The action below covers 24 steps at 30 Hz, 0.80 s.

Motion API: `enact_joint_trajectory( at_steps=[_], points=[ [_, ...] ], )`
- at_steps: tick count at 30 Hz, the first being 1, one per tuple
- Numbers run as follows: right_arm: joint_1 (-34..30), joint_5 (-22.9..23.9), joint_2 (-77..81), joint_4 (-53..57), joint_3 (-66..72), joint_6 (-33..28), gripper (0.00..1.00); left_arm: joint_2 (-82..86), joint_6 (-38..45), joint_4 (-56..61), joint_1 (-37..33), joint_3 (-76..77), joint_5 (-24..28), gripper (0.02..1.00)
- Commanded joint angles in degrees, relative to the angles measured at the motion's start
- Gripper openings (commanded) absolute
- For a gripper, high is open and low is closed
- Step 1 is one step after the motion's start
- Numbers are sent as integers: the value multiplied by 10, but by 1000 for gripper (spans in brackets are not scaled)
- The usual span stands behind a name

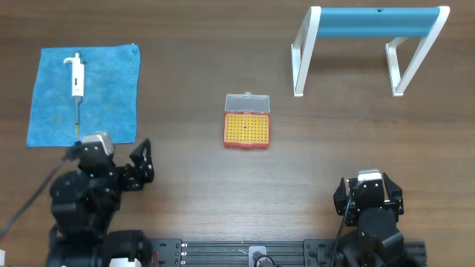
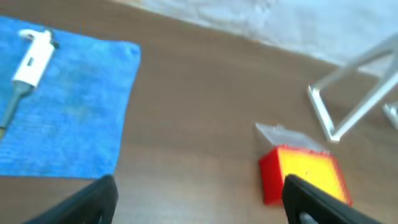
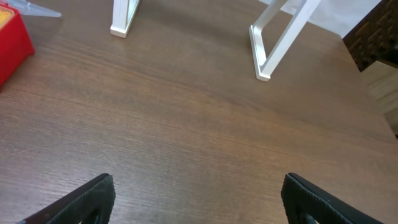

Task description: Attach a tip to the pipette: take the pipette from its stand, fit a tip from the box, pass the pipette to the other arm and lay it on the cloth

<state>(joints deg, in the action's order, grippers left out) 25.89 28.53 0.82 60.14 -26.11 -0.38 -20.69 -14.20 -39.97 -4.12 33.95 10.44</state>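
Note:
The white pipette [image 1: 76, 78] lies on the blue cloth [image 1: 104, 111] at the far left, its thin tip end pointing toward the near edge. In the left wrist view the pipette [image 2: 31, 59] rests on the cloth [image 2: 74, 118]. The red tip box [image 1: 247, 130] with yellow insert stands mid-table, lid open. My left gripper [image 1: 142, 160] sits open just off the cloth's near right corner, holding nothing; its fingers [image 2: 93, 202] frame bare wood. My right gripper [image 1: 369, 199] rests open near the table's front right, nothing between its fingers [image 3: 87, 199].
The white-and-blue pipette stand [image 1: 371, 30] is at the back right, with its legs [image 3: 273, 43] ahead of the right gripper. The tip box [image 2: 305, 174] and a stand leg [image 2: 348, 99] appear in the left wrist view. Bare brown table lies between the arms.

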Motion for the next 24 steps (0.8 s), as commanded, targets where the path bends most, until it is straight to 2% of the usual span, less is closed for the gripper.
enact_joint_trajectory(
  at_steps=[1, 3, 6, 7, 24],
  points=[
    [1, 6, -3, -1, 0, -3, 869, 137, 38, 374, 11, -229, -24, 853],
    [1, 6, -3, -1, 0, -3, 869, 204, 38, 398, 11, -278, -57, 853],
    [1, 6, -3, -1, 0, -3, 869, 205, 38, 410, 11, -338, -64, 853],
    [1, 6, -3, -1, 0, -3, 869, 205, 38, 364, 11, -336, -70, 858],
    [1, 6, -3, -1, 0, -3, 869, 205, 38, 356, 12, -336, -70, 855]
  ],
)
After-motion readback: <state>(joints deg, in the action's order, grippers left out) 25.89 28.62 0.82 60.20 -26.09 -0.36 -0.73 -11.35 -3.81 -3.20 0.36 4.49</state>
